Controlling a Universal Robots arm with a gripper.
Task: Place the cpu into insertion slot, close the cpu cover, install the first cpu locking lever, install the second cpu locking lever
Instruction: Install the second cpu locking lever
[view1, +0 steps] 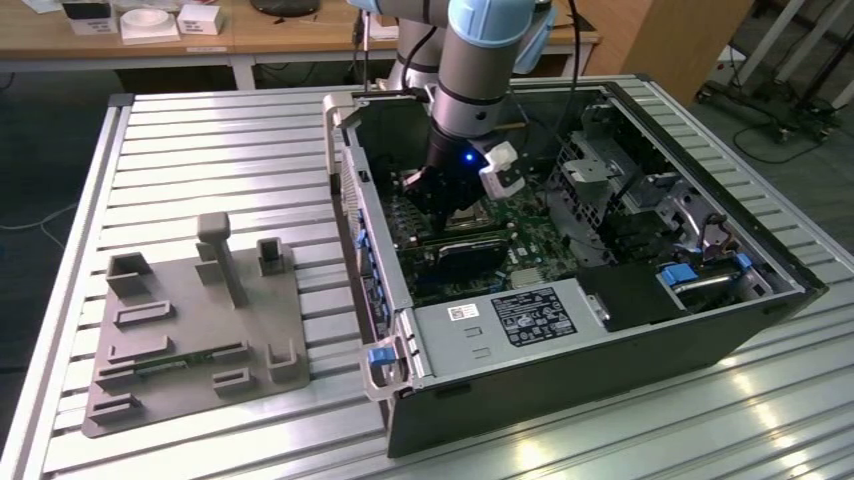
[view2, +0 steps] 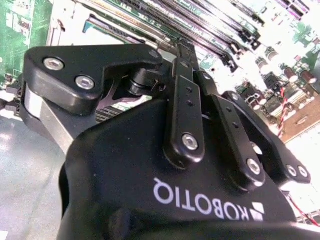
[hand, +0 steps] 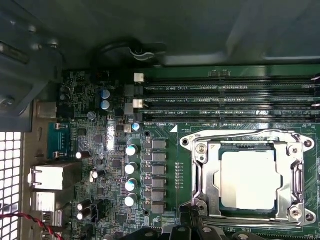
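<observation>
My end effector (view2: 181, 50) is down inside the PC case (view1: 587, 340), fingers pinched narrow, nothing held. cpu (hand: 248, 180) seated in insertion slot (hand: 200, 177), cpu cover (hand: 299, 180) closed over it. Memory slots (hand: 225, 95) at 12 o'clock of it.

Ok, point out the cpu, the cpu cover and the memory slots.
cpu (hand: 248, 180), first wrist view: middle of its silvery top.
cpu cover (hand: 212, 172), first wrist view: one side bar of the metal frame.
memory slots (hand: 225, 87), first wrist view: a long black slot above the socket.
</observation>
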